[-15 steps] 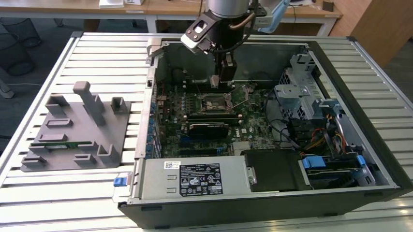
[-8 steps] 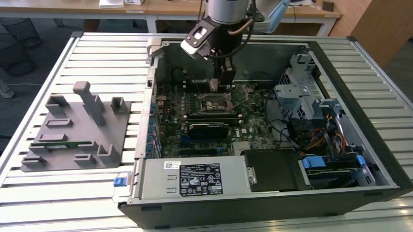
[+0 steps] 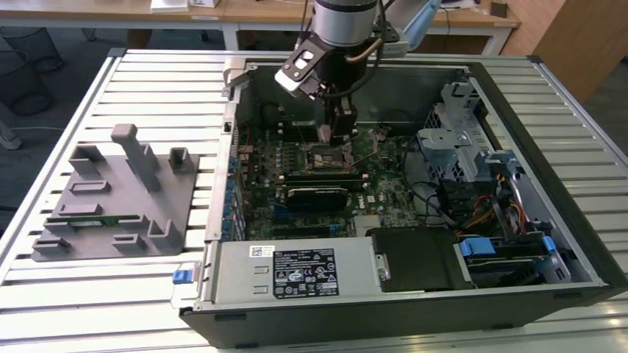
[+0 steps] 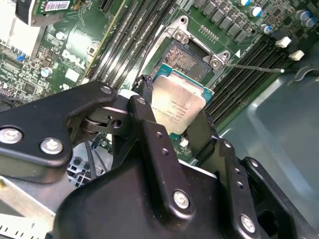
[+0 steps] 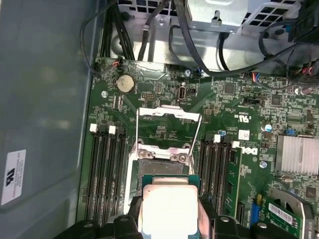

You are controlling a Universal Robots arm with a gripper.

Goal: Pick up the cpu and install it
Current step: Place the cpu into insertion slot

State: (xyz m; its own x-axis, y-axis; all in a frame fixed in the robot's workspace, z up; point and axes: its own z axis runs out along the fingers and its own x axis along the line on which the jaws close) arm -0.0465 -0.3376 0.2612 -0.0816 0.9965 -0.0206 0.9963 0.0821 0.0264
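Slatted metal tabletop (image 3: 147, 81) is carrying an open computer case (image 3: 579, 220), with a grey parts fixture (image 3: 113, 198) lying toward the exterior view's left. Your arm (image 3: 343, 29) is reaching down into the case. From that view its lower end is blending into the dark motherboard (image 3: 383, 184), so you cannot make out what it is carrying.

In both wrist views the tool (image 4: 174, 117) is pinching the cpu (image 4: 178, 105) by two opposite edges, silver top showing. Its black fingers (image 4: 144, 107) are covering those edges. The cpu is hanging just over the open socket (image 4: 188, 59); whether it is touching is unclear. Beyond it, the load plate (image 5: 168, 117) is lying swung back, and the thin lever (image 4: 254, 67) is standing free.
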